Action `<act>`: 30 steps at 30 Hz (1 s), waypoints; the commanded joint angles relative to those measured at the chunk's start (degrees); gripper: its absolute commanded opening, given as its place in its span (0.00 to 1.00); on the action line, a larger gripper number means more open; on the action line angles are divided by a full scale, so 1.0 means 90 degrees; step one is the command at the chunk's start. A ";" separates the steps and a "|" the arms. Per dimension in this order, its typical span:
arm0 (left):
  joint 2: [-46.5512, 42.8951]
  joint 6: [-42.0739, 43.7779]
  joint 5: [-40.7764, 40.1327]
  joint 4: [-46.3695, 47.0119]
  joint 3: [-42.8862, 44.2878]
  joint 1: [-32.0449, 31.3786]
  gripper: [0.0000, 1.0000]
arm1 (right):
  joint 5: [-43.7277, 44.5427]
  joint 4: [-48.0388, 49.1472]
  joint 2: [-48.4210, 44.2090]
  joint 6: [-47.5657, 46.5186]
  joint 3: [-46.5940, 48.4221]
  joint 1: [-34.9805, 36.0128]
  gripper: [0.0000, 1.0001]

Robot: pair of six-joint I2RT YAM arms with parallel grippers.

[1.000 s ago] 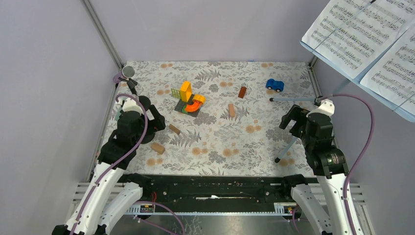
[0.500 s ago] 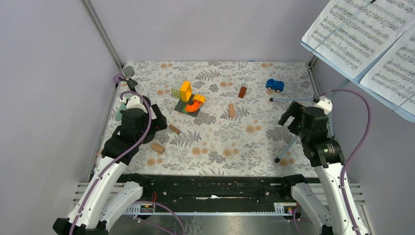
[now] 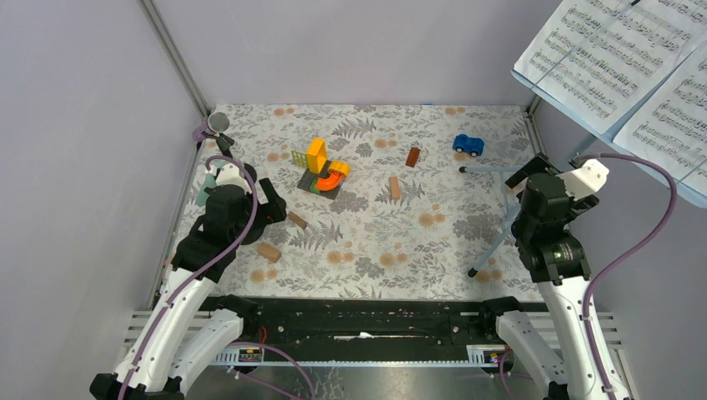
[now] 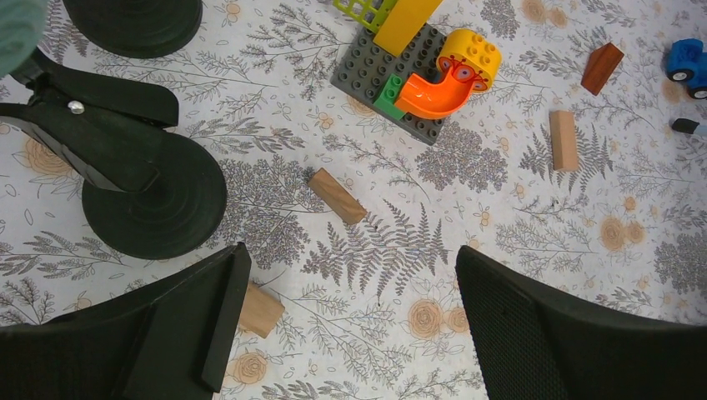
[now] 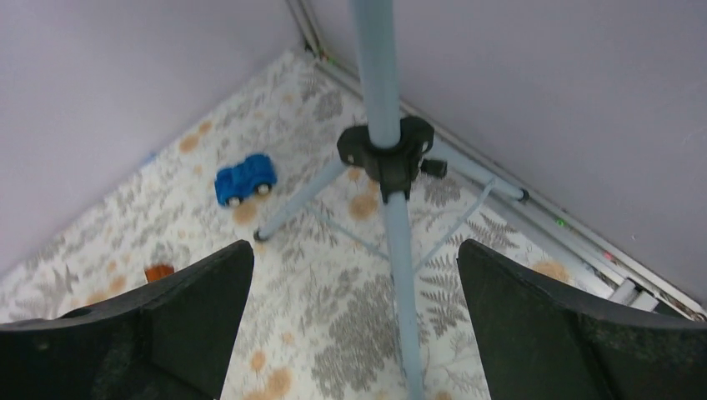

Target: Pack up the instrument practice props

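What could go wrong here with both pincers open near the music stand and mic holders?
1. The right pincer faces the stand's pole, with sheet music perched up top. A nudge or off-centre grip could tip it and spill pages.
2. A wooden block lies by the left pincer, beside a mic holder base. Descending there might trap the block instead.

the sheet-music pages (image 3: 602, 52) run past the picture's upper right edge.
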 commanded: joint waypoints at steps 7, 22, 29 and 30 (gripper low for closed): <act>-0.0387 0.0219 0.0881 0.0345 0.0228 0.0030 0.99 | 0.1817 0.4744 0.0030 -0.2913 -0.1275 0.0041 1.00; -0.0732 0.0341 0.0979 0.0548 -0.0072 0.0038 0.99 | 0.1033 0.7280 0.2092 -0.4581 -0.0980 -0.0726 1.00; -0.0749 0.0380 0.1157 0.0604 -0.0095 0.0035 0.96 | 0.0711 0.7417 0.2466 -0.4104 -0.0901 -0.1352 0.95; -0.0744 0.0380 0.1175 0.0617 -0.0089 0.0032 0.95 | 0.0682 0.7444 0.2528 -0.4068 -0.0939 -0.1400 0.94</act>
